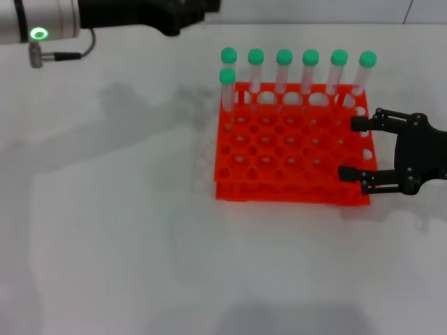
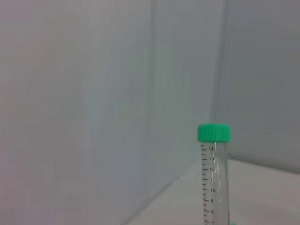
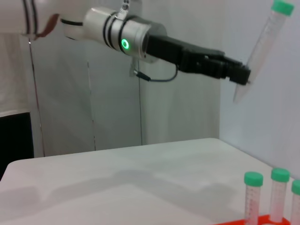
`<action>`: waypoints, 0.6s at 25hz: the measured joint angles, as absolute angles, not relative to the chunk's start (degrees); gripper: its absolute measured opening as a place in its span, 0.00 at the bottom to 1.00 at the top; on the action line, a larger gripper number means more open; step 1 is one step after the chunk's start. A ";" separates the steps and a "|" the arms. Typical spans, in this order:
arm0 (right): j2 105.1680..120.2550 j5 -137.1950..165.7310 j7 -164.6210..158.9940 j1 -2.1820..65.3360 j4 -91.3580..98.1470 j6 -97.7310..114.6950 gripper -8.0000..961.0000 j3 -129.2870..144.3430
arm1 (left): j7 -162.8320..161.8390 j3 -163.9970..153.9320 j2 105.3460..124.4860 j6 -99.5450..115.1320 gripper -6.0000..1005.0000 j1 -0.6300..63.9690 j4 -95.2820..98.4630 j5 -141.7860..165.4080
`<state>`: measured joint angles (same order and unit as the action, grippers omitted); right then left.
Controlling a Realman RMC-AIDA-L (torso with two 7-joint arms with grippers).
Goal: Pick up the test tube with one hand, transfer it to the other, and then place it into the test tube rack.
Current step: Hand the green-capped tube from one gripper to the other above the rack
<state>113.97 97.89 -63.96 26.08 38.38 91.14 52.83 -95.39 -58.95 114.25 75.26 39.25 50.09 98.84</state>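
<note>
Green-capped test tube (image 3: 262,49) tilted, aloft.

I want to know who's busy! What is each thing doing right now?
Left gripper: shut on the test tube, up in the air.
Test tube: held tilted, green cap on.
Right gripper: open, empty, beside the rack.
Test tube rack: most holes empty.
Seven other tubes: upright in the rack, capped.

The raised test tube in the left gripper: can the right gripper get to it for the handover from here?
Probably yes. The test tube hangs in open air in the left gripper, nothing around it. The right gripper, open, sits low beside the rack, so it must rise and cross.
</note>
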 joint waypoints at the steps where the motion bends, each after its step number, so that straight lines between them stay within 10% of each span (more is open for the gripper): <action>1: 114.02 97.74 -63.98 26.12 38.50 91.16 0.91 52.82 | -93.40 -58.09 113.04 76.99 0.21 41.68 45.20 98.80; 5: 114.09 97.29 -64.15 26.25 38.78 91.23 0.91 52.82 | -86.21 -57.71 109.77 80.92 0.22 49.00 30.45 100.31; 15: 112.59 97.11 -65.38 26.78 39.30 91.34 0.91 52.71 | -84.40 -57.75 111.68 82.70 0.22 51.19 29.36 111.91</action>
